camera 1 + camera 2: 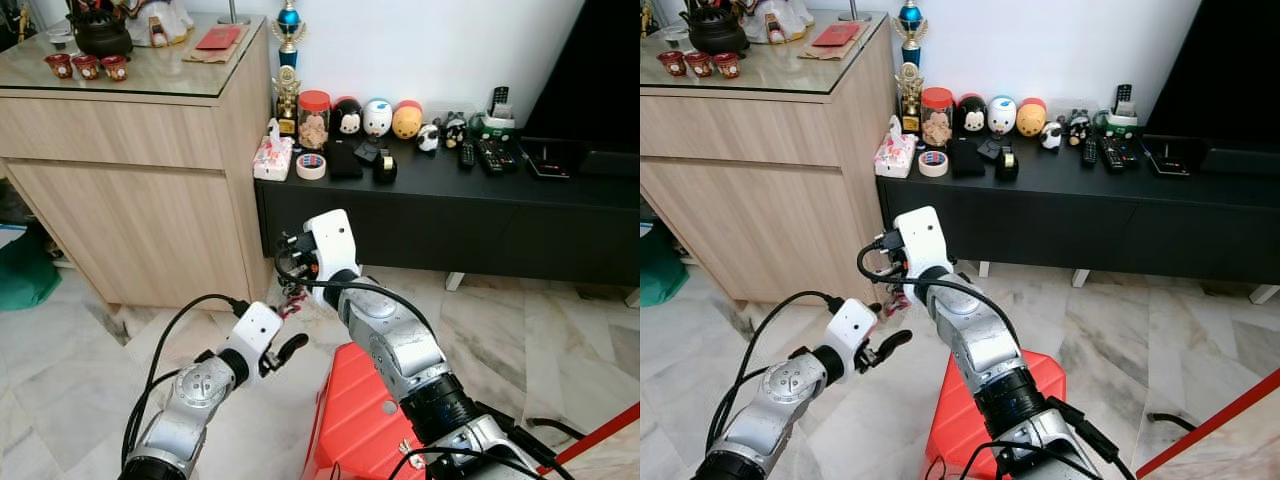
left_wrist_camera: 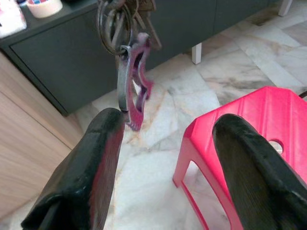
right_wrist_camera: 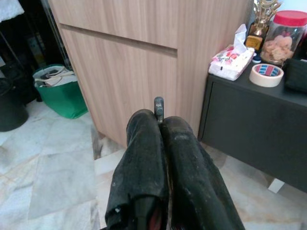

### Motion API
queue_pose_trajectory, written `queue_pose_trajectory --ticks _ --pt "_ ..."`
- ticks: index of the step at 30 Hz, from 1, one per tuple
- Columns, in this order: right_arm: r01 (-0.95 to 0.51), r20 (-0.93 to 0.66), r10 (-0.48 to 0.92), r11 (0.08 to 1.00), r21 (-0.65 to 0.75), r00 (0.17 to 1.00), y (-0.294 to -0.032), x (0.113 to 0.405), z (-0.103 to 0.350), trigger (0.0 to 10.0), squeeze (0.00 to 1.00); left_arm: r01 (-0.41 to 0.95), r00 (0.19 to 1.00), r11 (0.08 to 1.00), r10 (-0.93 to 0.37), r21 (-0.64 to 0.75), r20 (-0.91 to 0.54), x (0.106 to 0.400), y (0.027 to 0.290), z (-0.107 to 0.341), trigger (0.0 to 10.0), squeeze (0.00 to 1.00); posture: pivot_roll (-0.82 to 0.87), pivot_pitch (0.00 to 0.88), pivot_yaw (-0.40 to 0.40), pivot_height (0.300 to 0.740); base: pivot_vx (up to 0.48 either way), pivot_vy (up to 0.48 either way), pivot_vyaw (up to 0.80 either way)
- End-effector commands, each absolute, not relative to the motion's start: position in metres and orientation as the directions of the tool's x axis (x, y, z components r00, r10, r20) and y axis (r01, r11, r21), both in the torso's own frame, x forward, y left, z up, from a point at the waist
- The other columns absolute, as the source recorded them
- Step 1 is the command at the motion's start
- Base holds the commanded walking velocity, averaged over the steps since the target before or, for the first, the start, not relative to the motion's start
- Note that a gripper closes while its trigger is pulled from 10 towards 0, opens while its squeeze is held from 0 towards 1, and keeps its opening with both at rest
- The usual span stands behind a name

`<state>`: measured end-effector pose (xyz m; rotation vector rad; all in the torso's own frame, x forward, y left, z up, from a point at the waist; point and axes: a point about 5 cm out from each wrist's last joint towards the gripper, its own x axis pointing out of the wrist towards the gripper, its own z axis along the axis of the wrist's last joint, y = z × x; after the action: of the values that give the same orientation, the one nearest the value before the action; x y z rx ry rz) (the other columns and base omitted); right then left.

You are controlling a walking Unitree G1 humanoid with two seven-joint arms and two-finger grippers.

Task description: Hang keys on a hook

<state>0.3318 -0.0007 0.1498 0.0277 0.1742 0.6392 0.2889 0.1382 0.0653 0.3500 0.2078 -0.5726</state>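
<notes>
Keys (image 2: 125, 24): a small metal bunch on rings with a flat purple tag (image 2: 136, 81), dangling in mid-air, pinched from the side by the clenched right gripper (image 3: 160, 125). Likely light, stiff, jangly and prone to swing, so best taken by the ring. Just below, left gripper (image 2: 165, 143) spread wide, grasping nothing, above marble floor, left of a glossy red plastic stool (image 2: 249, 120).

The wooden cabinet (image 1: 150, 190) and black bench (image 1: 1090, 200) are seen from above by both head views; they are viewed closer from the wrists.
</notes>
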Motion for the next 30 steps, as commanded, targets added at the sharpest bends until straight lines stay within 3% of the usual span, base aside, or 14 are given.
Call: queue_pose_trajectory --ticks 1,21,23,24,25,30 --pt "-0.666 -0.049 0.677 0.732 0.144 0.734 0.039 0.319 0.179 10.0 0.0 0.554 0.829 0.785 -0.489 0.276 -0.272 0.293 0.136 0.068 10.0 0.0 0.07 0.0 -0.076 0.74 0.0 0.0 0.0" --pt "-0.682 -0.04 0.694 0.715 0.154 0.719 0.043 0.315 0.183 10.0 0.0 0.486 0.871 0.825 -0.428 0.29 -0.24 0.305 0.136 0.068 10.0 0.0 0.06 0.0 -0.079 0.74 0.0 0.0 0.0" --pt "-0.681 -0.042 0.694 0.715 0.154 0.719 0.043 0.315 0.183 10.0 0.0 0.474 0.877 0.833 -0.42 0.285 -0.233 0.305 0.137 0.068 9.6 0.0 0.06 0.0 -0.08 0.74 0.0 0.0 0.0" --pt "-0.682 -0.043 0.694 0.715 0.155 0.719 0.043 0.314 0.183 10.0 0.0 0.47 0.88 0.836 -0.416 0.283 -0.23 0.306 0.137 0.068 7.9 0.0 0.06 0.0 -0.081 0.74 0.0 0.0 0.0" --pt "-0.682 -0.043 0.694 0.715 0.156 0.718 0.043 0.314 0.183 10.0 0.0 0.469 0.88 0.837 -0.416 0.281 -0.228 0.306 0.137 0.068 0.0 0.0 0.06 0.0 -0.081 0.74 0.0 0.0 0.0" --pt "-0.683 -0.043 0.695 0.714 0.155 0.718 0.043 0.314 0.183 10.0 0.0 0.466 0.882 0.84 -0.416 0.277 -0.221 0.307 0.137 0.068 0.0 0.0 0.06 0.0 -0.081 0.74 0.0 0.0 0.0"
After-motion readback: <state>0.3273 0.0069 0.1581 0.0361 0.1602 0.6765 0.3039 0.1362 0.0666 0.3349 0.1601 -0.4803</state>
